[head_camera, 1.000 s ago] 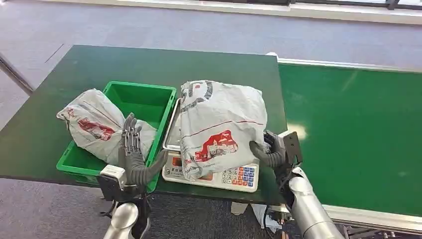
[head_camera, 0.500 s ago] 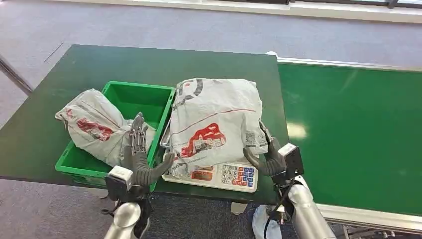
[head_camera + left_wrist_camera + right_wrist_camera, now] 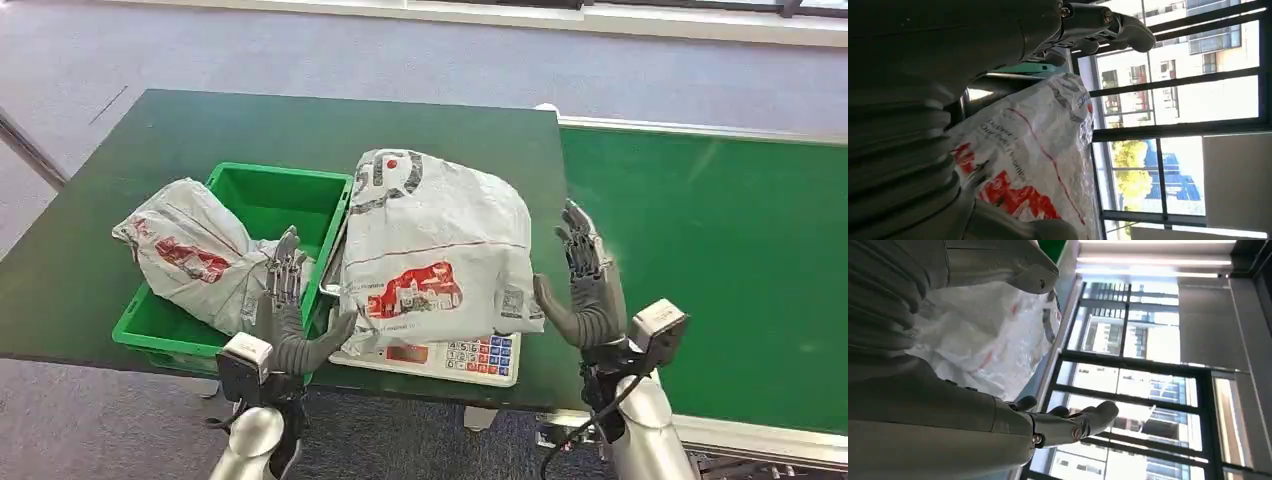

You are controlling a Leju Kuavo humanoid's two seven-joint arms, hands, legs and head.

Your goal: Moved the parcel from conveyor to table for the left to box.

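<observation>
Parcel lay on the scale on the bench, right hand spread beside it, so left hand, spread too, probably needed to grab it next.

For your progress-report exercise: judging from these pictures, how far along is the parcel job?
Done: the parcel is off the conveyor and lies on the scale on the table. The right hand is open beside it, holding nothing. In hand: the left hand is open at the parcel's other side, by the box. Left: boxing it; another bag already lies in the box.
</observation>
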